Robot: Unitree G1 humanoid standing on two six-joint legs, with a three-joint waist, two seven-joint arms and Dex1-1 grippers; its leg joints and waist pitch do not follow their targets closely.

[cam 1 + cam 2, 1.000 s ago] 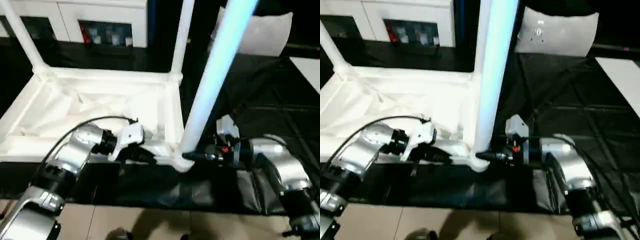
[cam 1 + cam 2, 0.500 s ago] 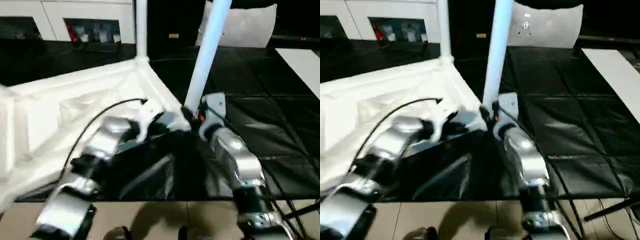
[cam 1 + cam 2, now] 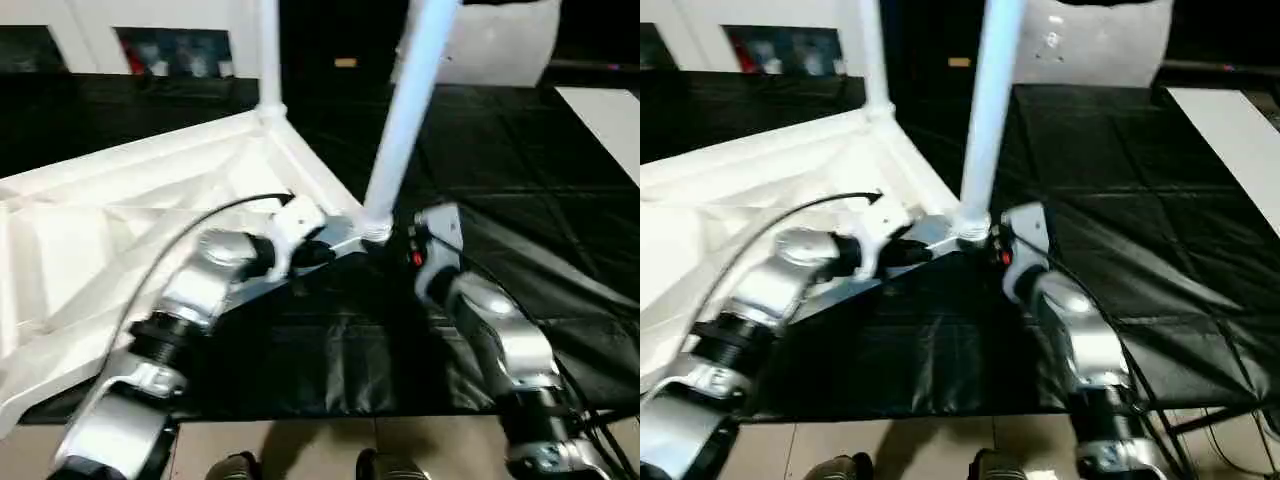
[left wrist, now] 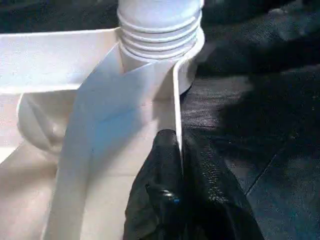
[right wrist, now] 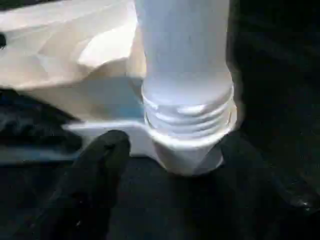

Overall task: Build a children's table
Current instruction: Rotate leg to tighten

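Upside down on the black-sheeted worktop (image 3: 520,200) lies the children's table (image 3: 120,230), its ribbed underside facing up, spreading from the centre of the head view out toward nine o'clock. One leg (image 3: 268,55) stands upright in the far corner socket at about twelve o'clock. A second leg (image 3: 405,110) rises from the near corner socket (image 3: 375,232) at the middle of the view, leaning slightly toward one o'clock; its threaded end sits in the socket with several ridges still showing above the rim.

At the left gripper (image 4: 179,165), the black fingers are pinched narrow on the thin side wall of the tabletop, one finger on each face of the wall, just short of that near socket. The socket and the leg's threads lie straight ahead of them, at twelve o'clock along their line.

At the right gripper (image 5: 165,165), the fingers (image 5: 97,165) stand wide apart on either side of the socket's base, with the leg's threaded foot between them; whether they touch it cannot be told. In the head view this gripper sits at about three o'clock of the socket, close beside it.
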